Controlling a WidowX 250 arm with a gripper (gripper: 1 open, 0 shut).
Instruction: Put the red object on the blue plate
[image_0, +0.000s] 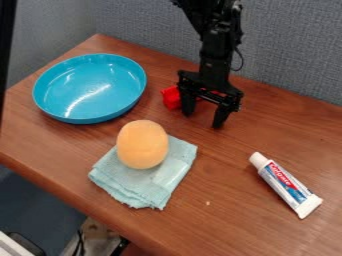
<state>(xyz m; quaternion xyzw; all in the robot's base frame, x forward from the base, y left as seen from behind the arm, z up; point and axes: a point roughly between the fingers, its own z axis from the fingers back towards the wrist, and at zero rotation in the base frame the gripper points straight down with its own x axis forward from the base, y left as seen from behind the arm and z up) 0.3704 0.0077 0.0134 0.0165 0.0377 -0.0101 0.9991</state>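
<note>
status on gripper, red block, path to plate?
Gripper open, beside red block. Block on table, not yet on blue plate. Nothing seen standing between block and plate.

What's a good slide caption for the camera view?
Robot end effector beside a red block, blue plate nearby.
</note>
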